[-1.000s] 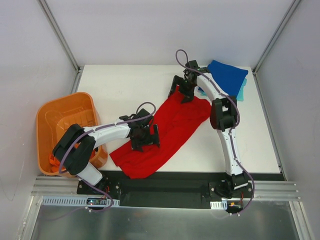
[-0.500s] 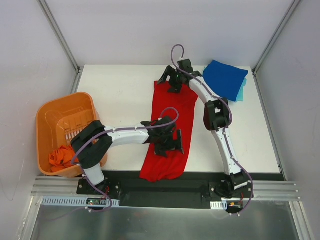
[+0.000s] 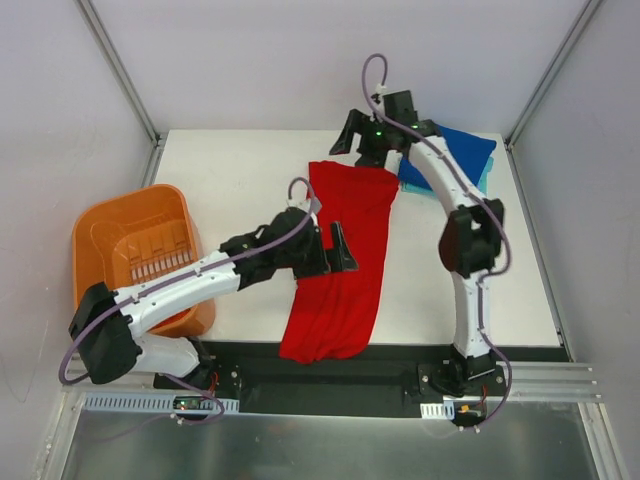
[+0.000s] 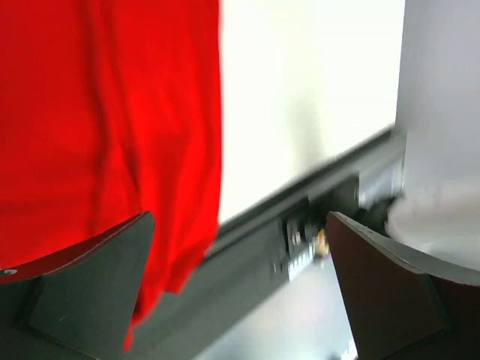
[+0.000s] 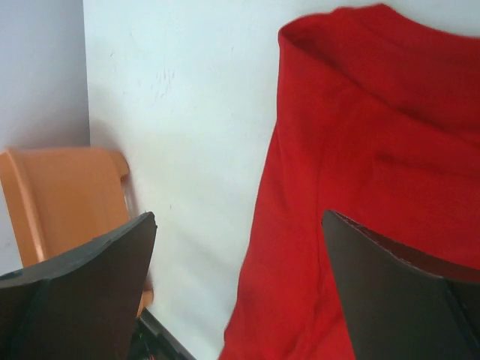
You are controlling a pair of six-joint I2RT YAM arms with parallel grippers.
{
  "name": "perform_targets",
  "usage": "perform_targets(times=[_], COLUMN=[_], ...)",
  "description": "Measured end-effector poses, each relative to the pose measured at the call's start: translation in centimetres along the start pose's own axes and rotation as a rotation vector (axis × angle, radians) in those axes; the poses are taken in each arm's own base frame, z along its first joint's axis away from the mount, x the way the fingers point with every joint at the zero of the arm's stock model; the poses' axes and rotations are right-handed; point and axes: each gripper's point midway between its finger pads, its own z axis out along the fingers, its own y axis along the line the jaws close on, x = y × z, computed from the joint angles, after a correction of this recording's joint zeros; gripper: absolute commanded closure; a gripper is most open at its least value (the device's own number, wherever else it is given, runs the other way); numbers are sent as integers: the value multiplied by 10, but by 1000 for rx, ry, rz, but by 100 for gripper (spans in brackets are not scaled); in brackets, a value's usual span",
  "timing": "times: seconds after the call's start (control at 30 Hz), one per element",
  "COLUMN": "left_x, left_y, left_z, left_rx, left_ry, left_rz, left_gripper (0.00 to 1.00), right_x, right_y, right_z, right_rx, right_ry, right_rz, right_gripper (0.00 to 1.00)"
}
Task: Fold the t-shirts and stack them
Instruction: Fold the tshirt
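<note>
A bright red t-shirt (image 3: 345,250) lies as a long strip from the far middle of the table down over the near edge. My left gripper (image 3: 344,254) hovers open over its left edge, nothing between the fingers; in the left wrist view the red cloth (image 4: 105,112) fills the left side. Above the shirt's far end, my right gripper (image 3: 362,146) stands open and empty, with the red shirt (image 5: 375,165) below it on the right. A folded royal blue t-shirt (image 3: 458,152) rests on a light teal one (image 3: 483,186) at the far right corner.
The orange basket (image 3: 120,240) stands at the table's left edge, partly overhanging it, and shows in the right wrist view (image 5: 60,202). A black rail (image 3: 400,352) runs along the table's near edge. Grey walls close in the sides and back.
The red shirt swung from a diagonal lie to a straight lengthwise strip. Since then the left gripper has lifted higher and the right gripper has risen off the shirt's far end.
</note>
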Motion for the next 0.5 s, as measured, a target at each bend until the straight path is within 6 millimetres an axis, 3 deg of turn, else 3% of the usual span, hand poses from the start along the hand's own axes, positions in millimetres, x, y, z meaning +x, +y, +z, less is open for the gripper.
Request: perform_targets(times=[0.1, 0.17, 0.2, 0.23, 0.33, 0.43, 0.5], left_x=[-42, -69, -82, -97, -130, -158, -176], left_y=[22, 47, 56, 64, 76, 84, 85], left_z=[-5, 2, 7, 15, 44, 74, 95], left_rx=[-35, -97, -117, -133, -140, -152, -154], left_ry=[-88, -115, -112, -103, -71, -43, -41], left_rz=[-27, -52, -66, -82, -100, -91, -73], left_gripper=[3, 9, 31, 42, 74, 89, 94], right_x=[7, 27, 40, 52, 101, 159, 188], right_y=[7, -4, -12, -20, -50, -87, -100], right_z=[-78, -128, -147, -159, -164, -144, -132], right_rx=[50, 108, 136, 160, 233, 331, 384], right_ry=[-53, -80, -88, -90, -24, 129, 218], right_rz=[-34, -41, -40, -37, -21, 2, 1], right_gripper=[3, 3, 3, 3, 3, 3, 3])
